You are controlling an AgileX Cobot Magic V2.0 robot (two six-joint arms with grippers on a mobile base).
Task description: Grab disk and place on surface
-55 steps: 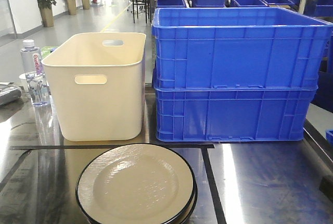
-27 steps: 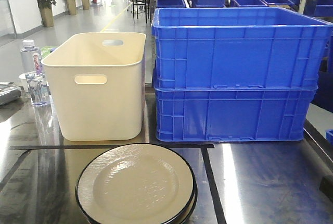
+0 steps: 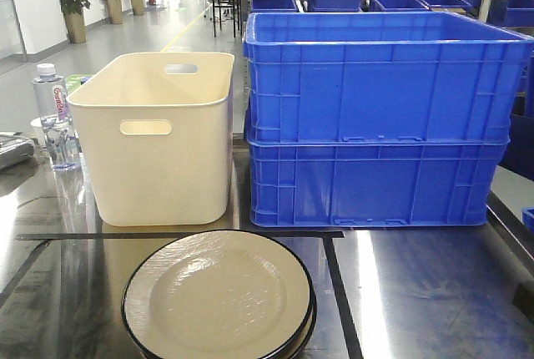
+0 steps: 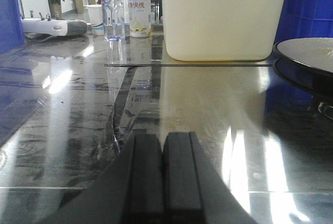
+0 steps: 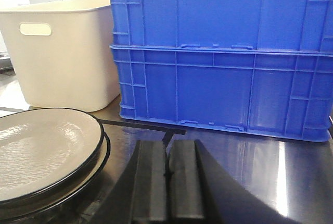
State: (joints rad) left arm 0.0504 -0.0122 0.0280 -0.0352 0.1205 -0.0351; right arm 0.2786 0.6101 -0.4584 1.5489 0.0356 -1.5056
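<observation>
1. Front view: nothing has shifted over the last second. The stack of plates point(image 3: 219, 295), cream with black rims, sits where it did, on the near part of the steel bench point(image 3: 417, 292) inside the black tape lines, just in front of the cream bin point(image 3: 158, 146); the blue crates point(image 3: 375, 117) stand behind on the right. Only the right gripper's fingers show here, at the right edge.
2. Left wrist view: the left hand point(image 4: 163, 172) hovers low over the bench, its fingers pressed together and empty. The plates point(image 4: 307, 60) lie off to its right, well apart; a water bottle point(image 4: 113, 8) stands far back.
3. Right wrist view: the right hand point(image 5: 169, 187) is likewise closed on nothing, with the plates point(image 5: 47, 151) just to its left.
4. Judgement: no grasp has begun; the right hand looks better placed, and must open first.
</observation>
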